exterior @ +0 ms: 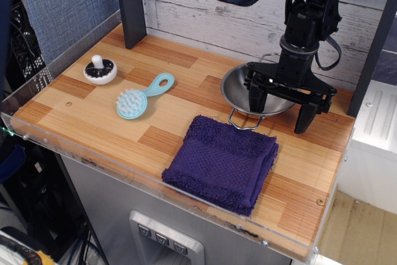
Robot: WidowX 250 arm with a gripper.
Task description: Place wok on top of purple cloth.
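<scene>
So the wok (243, 89) is sitting at the back right of the desk (87, 116), just behind the cloth (222, 162). One wire handle pokes out the front toward the cloth's back edge, and the other one sticks up behind, near the wall.

The end effector (282, 103) is right down over the wok with its fingers spread wide apart. The left finger (256, 98) dips inside the bowl, and the right one (305, 115) hangs outside the rim on the far right, its tip down by the desk. It's straddling the right side of the wok, not clamped on anything as far as I can see.

The cloth lies flat near the front edge, folded into a rough square, nothing on it.

Over on the left there's a light blue brush (141, 97) lying bristles up, and further left a little white and black knob thing (100, 71).
</scene>
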